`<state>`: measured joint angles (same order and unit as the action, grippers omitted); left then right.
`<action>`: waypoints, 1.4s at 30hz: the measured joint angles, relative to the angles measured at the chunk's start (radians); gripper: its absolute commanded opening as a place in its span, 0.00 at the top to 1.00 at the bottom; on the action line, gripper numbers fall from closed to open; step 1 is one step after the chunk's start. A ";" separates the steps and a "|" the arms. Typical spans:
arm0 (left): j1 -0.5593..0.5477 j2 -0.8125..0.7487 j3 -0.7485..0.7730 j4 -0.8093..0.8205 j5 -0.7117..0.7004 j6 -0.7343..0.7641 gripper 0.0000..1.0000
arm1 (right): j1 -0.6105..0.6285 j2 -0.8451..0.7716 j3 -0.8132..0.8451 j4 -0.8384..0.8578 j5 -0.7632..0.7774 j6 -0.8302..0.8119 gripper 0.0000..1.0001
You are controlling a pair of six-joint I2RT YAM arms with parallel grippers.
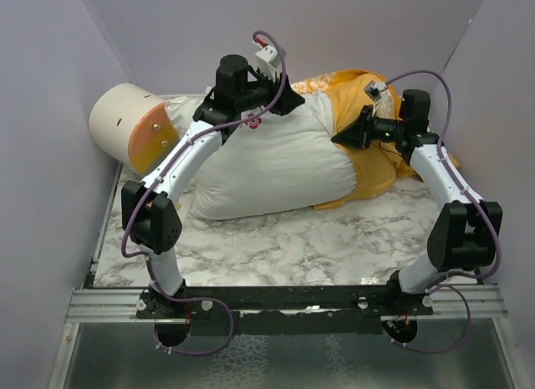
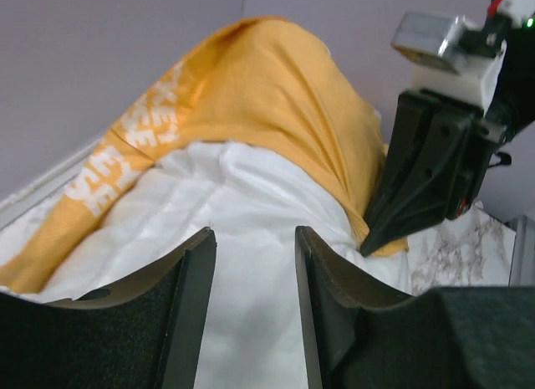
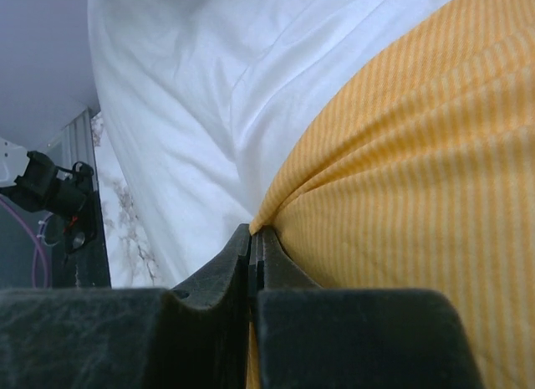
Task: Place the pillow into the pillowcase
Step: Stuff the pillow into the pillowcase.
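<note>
Most of the pillow (image 1: 276,167) lies bare at the table's (image 1: 276,247) far middle, right end inside the pillowcase (image 1: 368,146), so with the right gripper (image 3: 253,235) clamped on its hem, the left gripper (image 2: 255,238), jaws apart, should regrip the pillow and push rightward.

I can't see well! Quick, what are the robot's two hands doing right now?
Left gripper: open, over the pillow.
Right gripper: closed on the pillowcase edge.
</note>
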<state>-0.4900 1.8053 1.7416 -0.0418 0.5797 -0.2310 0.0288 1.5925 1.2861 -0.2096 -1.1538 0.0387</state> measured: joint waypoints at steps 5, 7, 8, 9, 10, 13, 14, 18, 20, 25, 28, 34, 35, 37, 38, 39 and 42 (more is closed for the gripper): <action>0.004 0.056 0.173 -0.076 -0.025 -0.026 0.62 | -0.002 -0.054 -0.049 0.009 -0.008 -0.008 0.99; -0.020 0.109 0.223 -0.089 -0.027 -0.032 0.77 | -0.003 -0.059 -0.048 0.009 -0.013 -0.010 0.99; -0.034 0.141 0.247 -0.101 -0.028 -0.034 0.87 | -0.003 -0.059 -0.047 0.009 -0.014 -0.010 0.99; -0.053 0.187 0.284 -0.122 -0.028 -0.037 0.94 | -0.003 -0.059 -0.042 0.006 -0.015 -0.010 0.99; -0.072 0.240 0.324 -0.143 -0.028 -0.039 1.00 | -0.003 -0.054 -0.029 -0.002 -0.019 -0.009 0.99; -0.121 0.395 0.448 -0.232 -0.032 -0.032 1.00 | -0.003 -0.020 0.064 -0.023 -0.035 0.014 0.99; -0.130 0.436 0.479 -0.254 -0.036 -0.029 1.00 | -0.004 -0.007 0.098 -0.023 -0.039 0.030 0.99; -0.122 0.497 0.527 -0.277 -0.045 -0.031 1.00 | -0.015 0.063 0.249 -0.014 -0.044 0.126 0.99; -0.112 0.489 0.522 -0.256 -0.043 -0.045 1.00 | -0.016 0.103 0.314 0.001 -0.056 0.187 0.99; -0.108 0.480 0.509 -0.163 0.006 -0.132 1.00 | 0.006 0.151 0.351 0.046 -0.082 0.308 0.99; -0.109 0.518 0.587 -0.119 0.045 -0.218 0.98 | 0.046 0.150 0.304 0.064 -0.078 0.312 0.99; -0.105 0.567 0.665 -0.216 0.027 -0.220 0.64 | 0.003 0.148 0.210 0.081 -0.073 0.276 0.99; -0.103 0.545 0.626 -0.216 0.011 -0.211 0.57 | -0.008 0.149 0.196 0.073 -0.074 0.269 0.99; -0.090 0.464 0.499 -0.223 -0.021 -0.192 0.50 | -0.037 0.154 0.175 0.051 -0.073 0.251 0.99; -0.078 0.423 0.443 -0.220 -0.035 -0.180 0.47 | -0.045 0.156 0.173 0.045 -0.074 0.245 0.99; -0.063 0.369 0.374 -0.219 -0.051 -0.164 0.45 | -0.051 0.158 0.173 0.042 -0.074 0.241 0.99; -0.002 0.206 0.222 -0.231 -0.085 -0.118 0.38 | -0.063 0.159 0.173 0.047 -0.072 0.236 0.99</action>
<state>-0.4923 2.0113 1.9633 -0.2726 0.4950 -0.3489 -0.0345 1.7515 1.4593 -0.1623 -1.2259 0.2749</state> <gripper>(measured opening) 0.556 0.012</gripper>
